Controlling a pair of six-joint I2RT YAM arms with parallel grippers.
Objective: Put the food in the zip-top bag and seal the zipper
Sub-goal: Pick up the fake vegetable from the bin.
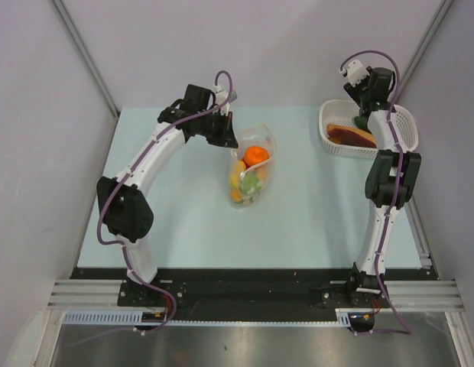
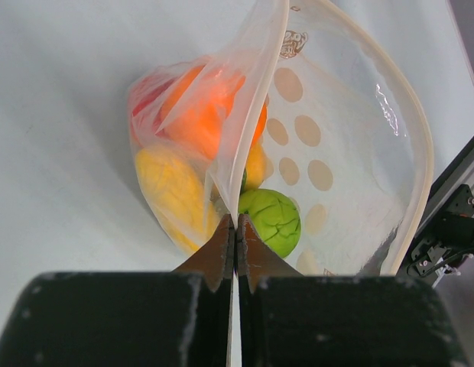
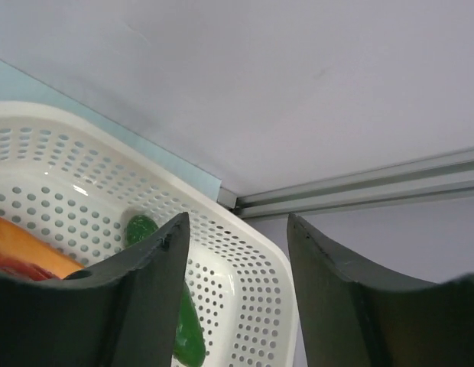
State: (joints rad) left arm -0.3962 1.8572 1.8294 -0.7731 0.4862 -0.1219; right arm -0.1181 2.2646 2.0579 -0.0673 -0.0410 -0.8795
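Two jaws of the left gripper [image 2: 235, 223] clamp the zip-top bag [image 2: 359, 153] rim, food [image 2: 271, 220] just beyond; right gripper [image 3: 237, 223] gapes empty over the basket [image 3: 53, 176], upper right.

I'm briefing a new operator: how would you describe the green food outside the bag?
Find the white perforated basket at the table's far right corner. Inside lies a dark green toy vegetable beside an orange-and-red piece; it alone is green there.
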